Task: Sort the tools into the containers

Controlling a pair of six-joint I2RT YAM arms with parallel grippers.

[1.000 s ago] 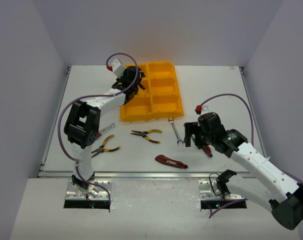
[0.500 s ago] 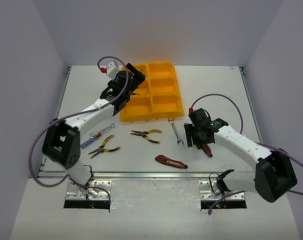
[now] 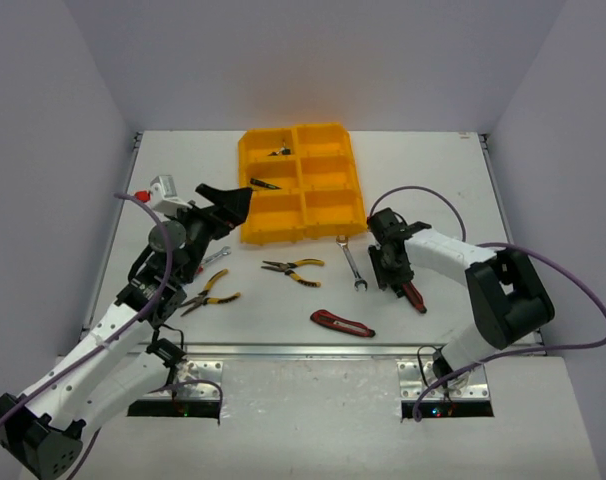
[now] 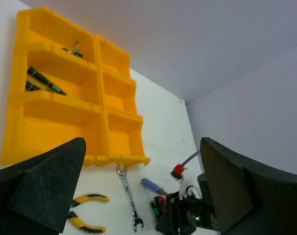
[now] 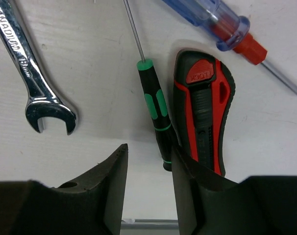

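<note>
The yellow-orange tray (image 3: 333, 212) sits far-centre on the table, with green-handled screwdrivers (image 4: 45, 81) in its middle-left compartment and a small metal piece (image 4: 72, 49), perhaps a wrench, in the far-left one. The left gripper (image 3: 241, 203) hangs near the tray's left side, jaws spread wide and empty. The right gripper (image 5: 149, 149), half-narrowed, straddles the butt of a loose green screwdriver (image 5: 156, 105) beside a red utility knife (image 5: 202, 112), not pinching it.

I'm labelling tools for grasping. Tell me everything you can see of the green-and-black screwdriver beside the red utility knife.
The green-and-black screwdriver lies flat on the white table: thin bare metal shaft, green collar, black plastic-looking handle with green inlays. Its handle runs along the red utility knife's long edge, apparently touching. The handle's end sits between the right gripper's open fingers.
</note>
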